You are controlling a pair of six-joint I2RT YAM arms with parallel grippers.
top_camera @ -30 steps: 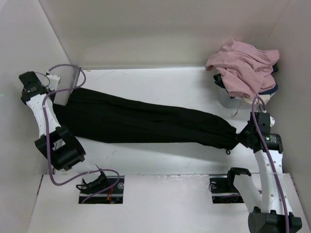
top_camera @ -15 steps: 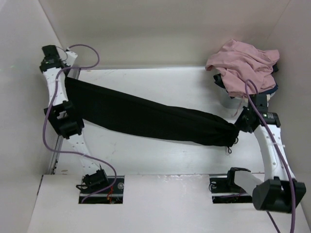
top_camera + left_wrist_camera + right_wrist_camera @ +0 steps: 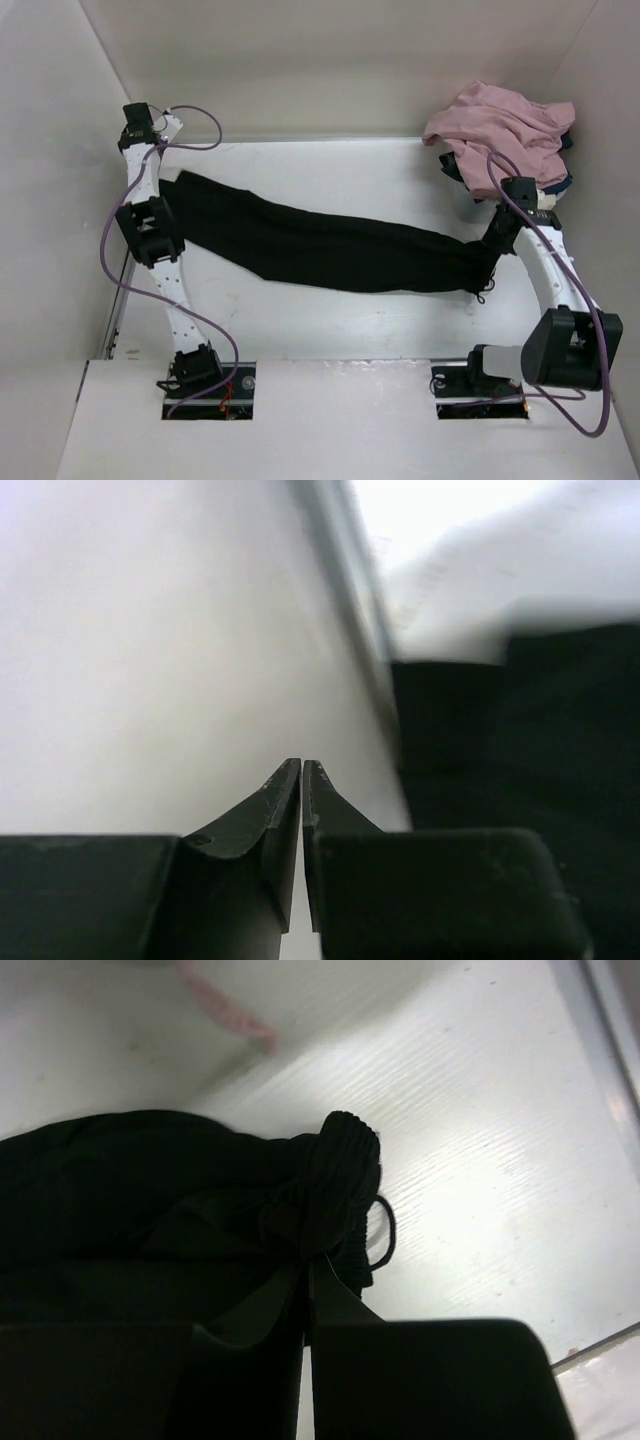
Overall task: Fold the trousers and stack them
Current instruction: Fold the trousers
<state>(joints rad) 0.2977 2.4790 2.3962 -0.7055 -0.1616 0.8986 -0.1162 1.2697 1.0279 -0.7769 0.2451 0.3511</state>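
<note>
One pair: trousers (image 3: 330,245) lie left-right.

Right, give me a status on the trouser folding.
Looks done: the trousers lie drawn out in one long band across the table. In hand: the right hand is shut on their ribbed, drawstring end; the left hand is shut by the side wall, with no cloth showing in it. Left: no crosswise fold is made and nothing is stacked.
</note>
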